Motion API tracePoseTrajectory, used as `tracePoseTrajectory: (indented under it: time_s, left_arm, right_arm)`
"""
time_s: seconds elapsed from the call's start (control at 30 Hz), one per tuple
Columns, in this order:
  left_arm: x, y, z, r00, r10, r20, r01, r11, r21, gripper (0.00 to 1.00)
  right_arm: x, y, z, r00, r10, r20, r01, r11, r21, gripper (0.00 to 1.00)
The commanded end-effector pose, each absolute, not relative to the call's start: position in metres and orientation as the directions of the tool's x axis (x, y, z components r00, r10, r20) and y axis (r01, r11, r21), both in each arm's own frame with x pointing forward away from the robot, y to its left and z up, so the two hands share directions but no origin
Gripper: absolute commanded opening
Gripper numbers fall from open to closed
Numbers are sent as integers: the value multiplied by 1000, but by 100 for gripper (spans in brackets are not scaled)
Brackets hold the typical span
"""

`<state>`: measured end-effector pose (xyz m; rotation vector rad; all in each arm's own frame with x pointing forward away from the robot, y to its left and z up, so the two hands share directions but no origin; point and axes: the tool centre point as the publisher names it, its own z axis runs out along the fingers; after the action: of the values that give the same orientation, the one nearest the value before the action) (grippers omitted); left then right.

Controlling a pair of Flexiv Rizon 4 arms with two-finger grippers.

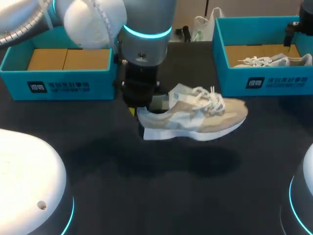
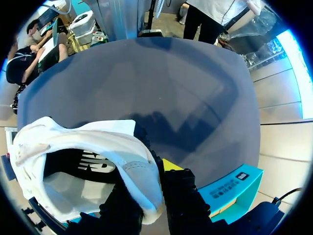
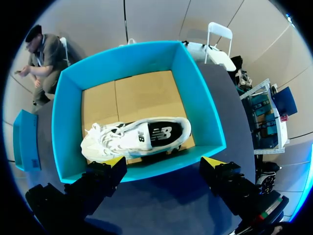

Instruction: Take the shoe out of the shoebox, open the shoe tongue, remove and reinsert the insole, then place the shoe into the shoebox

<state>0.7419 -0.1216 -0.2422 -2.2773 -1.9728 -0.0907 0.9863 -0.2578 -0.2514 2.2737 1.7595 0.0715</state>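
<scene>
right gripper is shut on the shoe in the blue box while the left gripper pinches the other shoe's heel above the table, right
Not quite: the right wrist view shows the right gripper open above the blue box, clear of the shoe inside. The left gripper does pinch the other shoe by its heel above the table.

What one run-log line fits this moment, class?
left jaws: shut on shoe heel | shoe: above table | right jaws: open over shoebox with second shoe

Dark label (image 1: pixel 58 87) with white characters on left shoebox (image 1: pixel 14 78) front, too small to make out; same on right shoebox (image 1: pixel 230 81). Logo on insole (image 3: pixel 161 133) inside it.
</scene>
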Motion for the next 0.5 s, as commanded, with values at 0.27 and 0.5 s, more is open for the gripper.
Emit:
tracePoseTrajectory:
  time_s: [0.27,0.5]
  left_arm:
    - [745,-117,-301,143,975,170,989,-135,-55,0]
    - [751,-113,-334,95,978,184,995,-99,10,0]
  right_arm:
    - [986,-258,-251,264,957,-121,943,-230,239,100]
    - [986,-258,-251,264,957,-121,943,-230,239,100]
